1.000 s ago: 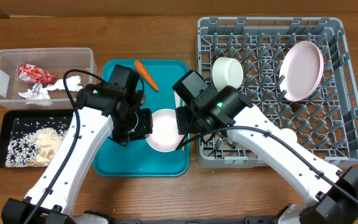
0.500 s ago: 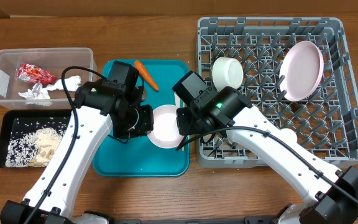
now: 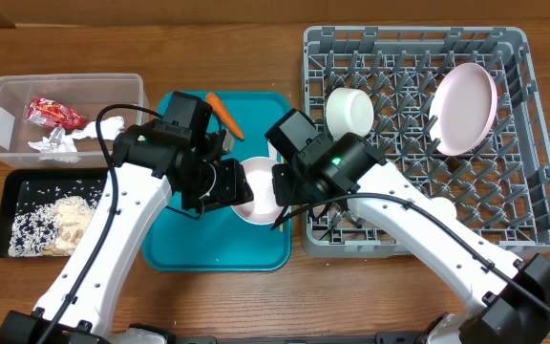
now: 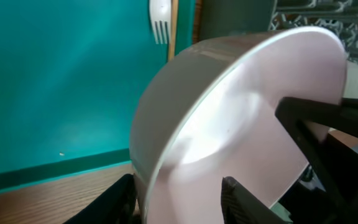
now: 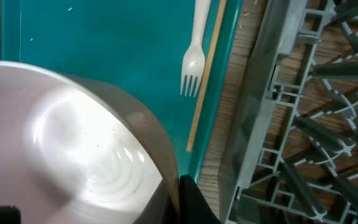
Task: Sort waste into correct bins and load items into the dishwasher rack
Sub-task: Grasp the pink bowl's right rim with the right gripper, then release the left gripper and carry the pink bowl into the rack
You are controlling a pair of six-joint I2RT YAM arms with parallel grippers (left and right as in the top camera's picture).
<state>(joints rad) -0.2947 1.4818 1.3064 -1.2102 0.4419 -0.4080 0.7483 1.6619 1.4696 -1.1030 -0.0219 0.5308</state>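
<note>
Your right gripper (image 3: pixel 277 189) has its jaws pinching the pink bowl (image 3: pixel 254 196) at the rim, above the teal tray (image 3: pixel 189 250). The left gripper (image 4: pixel 176 202) has its jaws spread astride the opposite edge. Wrapper (image 3: pixel 51 113), napkin (image 3: pixel 53 144) and rice (image 3: pixel 51 220) are binned, plate (image 3: pixel 464 108) and cup (image 3: pixel 349 110) racked. Carrot (image 3: pixel 224 115), fork (image 5: pixel 193 68) and chopstick (image 5: pixel 205 81) are left. The rack (image 3: pixel 409 33) wall sits just beside you, so lift over it; open pegs lie beyond.

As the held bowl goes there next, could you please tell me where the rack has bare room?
Free: the rack's near right corner, below the plate, and the pegs between the plate and the racked white bowl. Also free: its near left side, under the right arm holding the pale bowl.
</note>
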